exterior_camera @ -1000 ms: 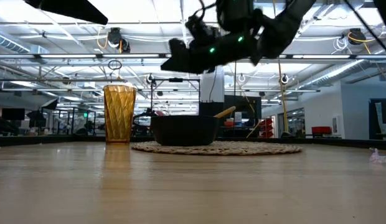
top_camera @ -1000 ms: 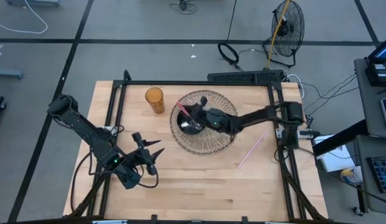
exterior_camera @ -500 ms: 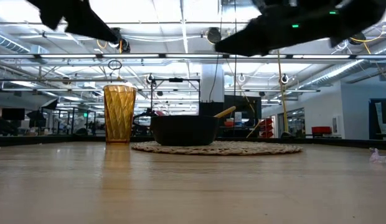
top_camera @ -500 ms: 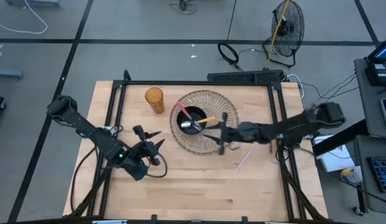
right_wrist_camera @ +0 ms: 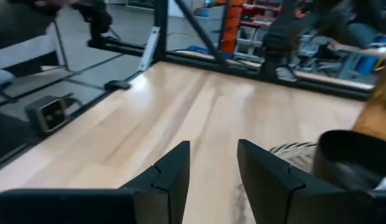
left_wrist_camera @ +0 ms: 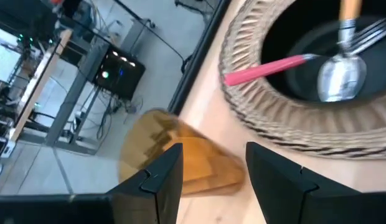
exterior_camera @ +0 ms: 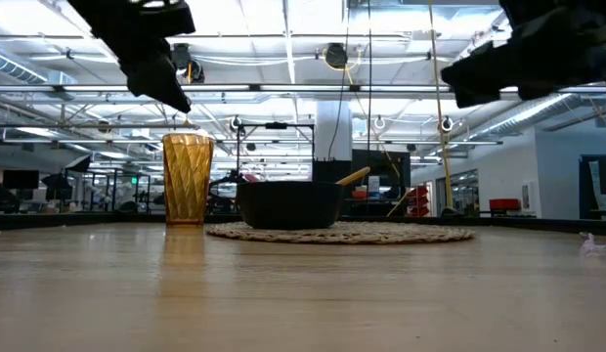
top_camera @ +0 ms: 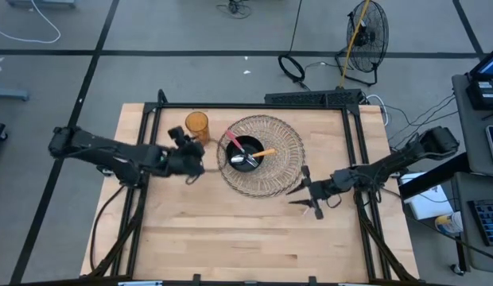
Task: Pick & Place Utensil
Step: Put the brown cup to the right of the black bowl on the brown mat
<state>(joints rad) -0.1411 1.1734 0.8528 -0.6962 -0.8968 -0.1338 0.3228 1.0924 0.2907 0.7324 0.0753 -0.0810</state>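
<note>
A black bowl (top_camera: 245, 152) sits on a round woven mat (top_camera: 280, 171). In it lie a pink-handled fork and a wooden-handled metal spoon. An amber cup (top_camera: 197, 125) stands upright on the table left of the mat. My left gripper (top_camera: 192, 155) hovers open just near-side of the cup, which shows beyond its fingers (left_wrist_camera: 208, 174). My right gripper (top_camera: 298, 195) hangs open over a thin pink stick on the table, off the mat's near right edge, and holds nothing (right_wrist_camera: 211, 174).
A small pink thing (exterior_camera: 588, 244) lies on the table far to the right in the low view. Black frame rails (top_camera: 147, 135) run along the table's left, right and far sides. Bare wood (top_camera: 246, 238) spreads across the near half.
My right gripper has drawn back from above the bowl toward the table's right and near edges, leaving the wooden-handled spoon in the bowl. My left gripper has moved from the near left of the table toward the far edge, up to the amber cup.
</note>
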